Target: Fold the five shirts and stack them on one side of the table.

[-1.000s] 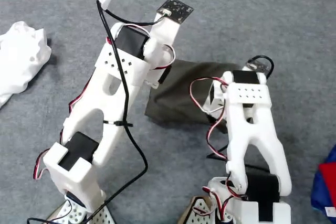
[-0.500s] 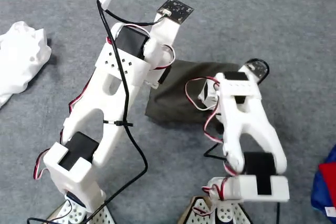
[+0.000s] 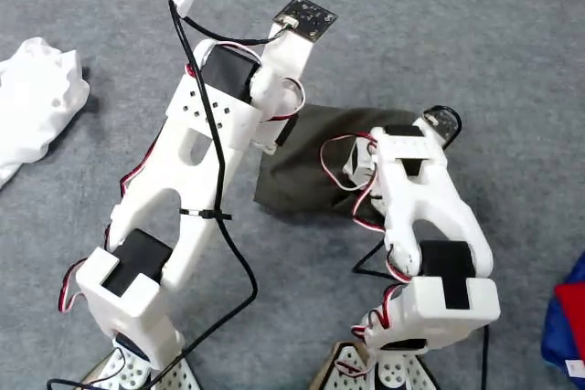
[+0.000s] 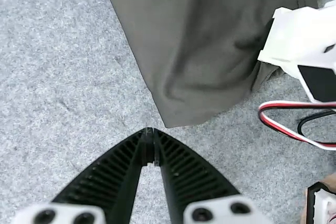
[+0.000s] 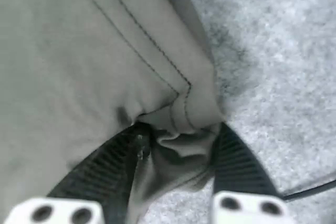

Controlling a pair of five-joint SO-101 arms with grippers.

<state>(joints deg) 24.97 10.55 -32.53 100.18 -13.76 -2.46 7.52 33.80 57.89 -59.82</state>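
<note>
An olive shirt [image 3: 311,171] lies folded on the grey table [image 3: 512,52] between the two arms. My left gripper [image 4: 149,148] is shut and holds nothing; it hovers over bare table just off the olive shirt [image 4: 205,51]'s near edge. My right gripper [image 5: 178,145] is at the shirt's right side, where a bunched fold of the olive shirt [image 5: 79,51] with a stitched hem sits between its closing fingers. In the high view the right arm [image 3: 407,157] bends over that side of the shirt, and the left arm [image 3: 228,98] covers its left corner.
A crumpled white shirt [image 3: 37,98] sits at the table's left edge. A blue and red garment [image 3: 569,317] shows at the right edge. Loose cables [image 3: 215,216] hang along both arms. Open table lies behind the arms.
The right arm has swung and turned toward the left, carrying its wrist a little leftward over the olive shirt's right side. The left arm has kept still.
</note>
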